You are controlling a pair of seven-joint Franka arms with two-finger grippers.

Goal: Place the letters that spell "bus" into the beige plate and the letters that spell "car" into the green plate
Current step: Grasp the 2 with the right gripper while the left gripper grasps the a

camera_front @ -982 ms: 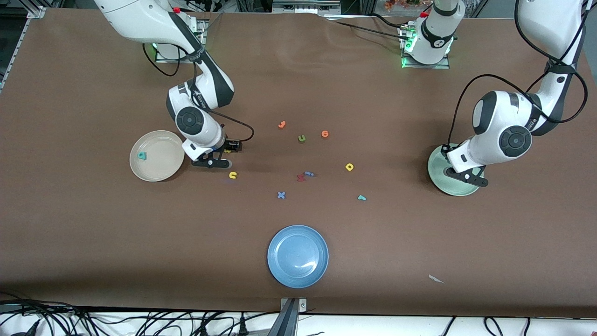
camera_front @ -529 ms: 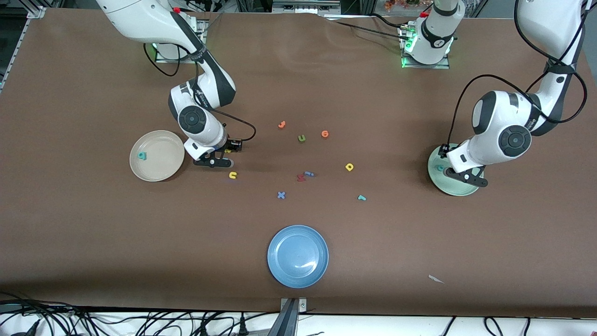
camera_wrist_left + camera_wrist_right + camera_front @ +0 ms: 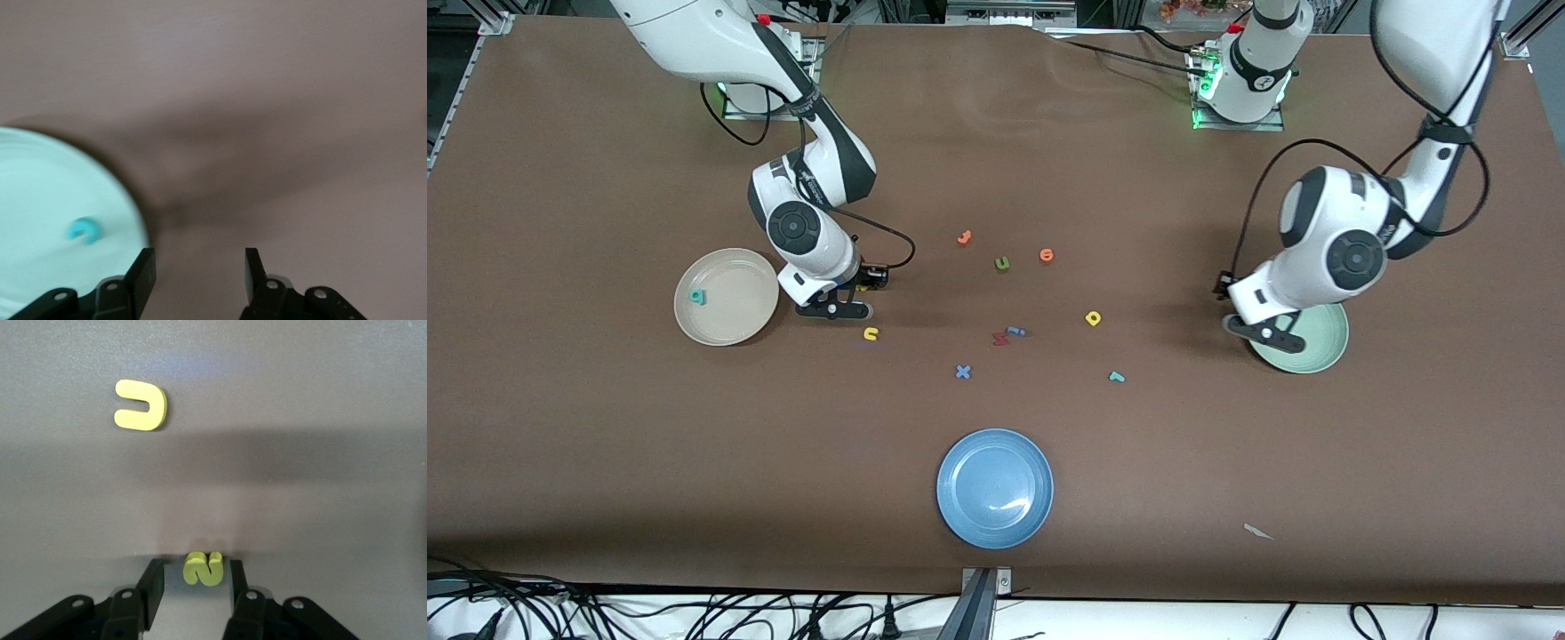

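A yellow "s" (image 3: 203, 568) lies on the table between the fingers of my right gripper (image 3: 195, 568), which stands open around it, with one finger close to it. That gripper (image 3: 847, 300) is low beside the beige plate (image 3: 738, 316), which holds the teal "b" (image 3: 696, 296). The yellow "u" (image 3: 871, 333) lies a little nearer the camera. My left gripper (image 3: 1261, 327) is open and empty at the rim of the green plate (image 3: 40, 187), where the teal "c" (image 3: 85, 230) rests. The yellow "a" (image 3: 1093, 317) and teal "r" (image 3: 1116, 377) lie mid-table.
Mid-table lie an orange letter (image 3: 963, 237), a green "u" (image 3: 1002, 263), an orange round letter (image 3: 1047, 255), a red and a blue letter (image 3: 1007, 335) and a blue "x" (image 3: 962, 372). A blue plate (image 3: 994, 487) sits near the front edge.
The left gripper opened and left the teal "c" in the green plate, then moved off the plate toward mid-table. The right gripper closed partway around the "s".
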